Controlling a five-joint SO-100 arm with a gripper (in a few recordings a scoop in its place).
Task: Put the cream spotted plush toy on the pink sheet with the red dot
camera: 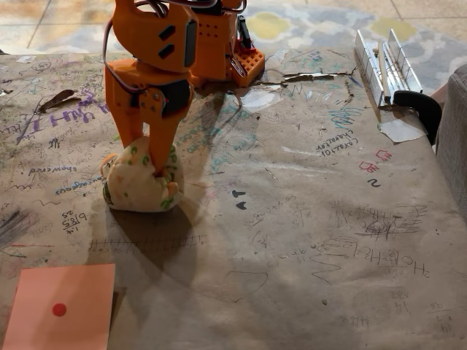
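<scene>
The cream spotted plush toy (135, 188) rests on the scribbled brown paper at the left of the fixed view, with orange and green spots showing. My orange gripper (147, 159) comes down on it from above. Its two fingers (162, 149) press into the top of the plush, pinching the soft body between them. The plush still touches the table. The pink sheet with the red dot (62, 306) lies flat at the bottom left corner, a good way in front of the plush and apart from it.
The arm's orange base (226, 51) stands at the back centre. A white metal rail with a black clamp (390, 69) lies at the back right. A grey cushion edge (454, 138) borders the right side. The brown paper (306, 240) stretches open to the right.
</scene>
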